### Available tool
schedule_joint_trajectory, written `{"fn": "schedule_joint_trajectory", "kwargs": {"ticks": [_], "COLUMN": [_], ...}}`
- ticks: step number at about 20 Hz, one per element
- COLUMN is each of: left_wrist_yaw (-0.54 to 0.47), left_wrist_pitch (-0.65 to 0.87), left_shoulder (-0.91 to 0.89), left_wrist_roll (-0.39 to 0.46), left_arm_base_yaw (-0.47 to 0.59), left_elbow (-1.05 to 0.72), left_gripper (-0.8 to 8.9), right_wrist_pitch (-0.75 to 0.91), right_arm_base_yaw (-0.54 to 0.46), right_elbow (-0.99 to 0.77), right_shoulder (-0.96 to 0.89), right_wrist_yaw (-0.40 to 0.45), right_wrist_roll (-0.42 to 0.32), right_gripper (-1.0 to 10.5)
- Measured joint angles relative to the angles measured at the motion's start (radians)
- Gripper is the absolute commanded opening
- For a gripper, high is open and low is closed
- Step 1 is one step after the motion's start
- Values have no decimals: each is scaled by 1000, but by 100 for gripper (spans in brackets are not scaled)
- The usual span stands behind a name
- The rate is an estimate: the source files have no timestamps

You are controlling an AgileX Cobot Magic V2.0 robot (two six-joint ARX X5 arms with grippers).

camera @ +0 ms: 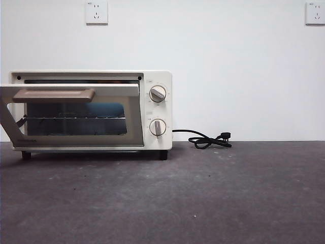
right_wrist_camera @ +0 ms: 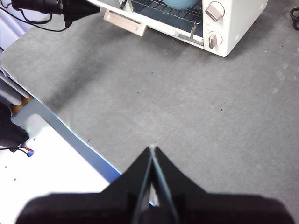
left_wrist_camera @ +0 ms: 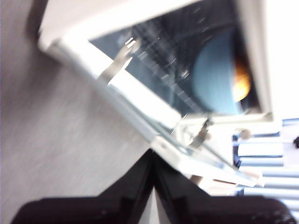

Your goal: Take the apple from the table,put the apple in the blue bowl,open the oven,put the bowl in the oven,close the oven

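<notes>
The cream oven (camera: 158, 76) stands at the back left of the table (camera: 203, 193). Its glass door (camera: 76, 90) leans part-way open, handle (camera: 53, 95) near the top. The blue bowl (camera: 101, 109) sits inside on the rack. In the blurred left wrist view the blue bowl (left_wrist_camera: 212, 84) holds the apple (left_wrist_camera: 240, 81). My left gripper (left_wrist_camera: 152, 154) is shut and empty, close to the door's edge; the right wrist view shows it beside the handle (right_wrist_camera: 124, 22). My right gripper (right_wrist_camera: 153, 149) is shut and empty, high above the table and far from the oven (right_wrist_camera: 238, 18).
A black cord (camera: 208, 140) with its plug lies coiled right of the oven at the wall. Two sockets (camera: 96, 12) are mounted high on the wall. The table's edge (right_wrist_camera: 70, 133) runs under my right arm, with white equipment beyond it.
</notes>
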Motion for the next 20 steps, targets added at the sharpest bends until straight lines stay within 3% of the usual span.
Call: {"fn": "schedule_joint_trajectory", "kwargs": {"ticks": [15, 20], "left_wrist_yaw": [14, 14], "left_wrist_pitch": [14, -21], "left_shoulder": [-7, -16], "left_wrist_roll": [-63, -78], "left_arm_base_yaw": [-47, -76], "left_elbow": [171, 174], "left_gripper": [-8, -8], "right_wrist_pitch": [14, 11], "right_arm_base_yaw": [0, 0], "right_elbow": [0, 0], "right_shoulder": [0, 1], "right_wrist_yaw": [5, 100], "right_wrist_roll": [0, 0], "right_gripper": [2, 1]}}
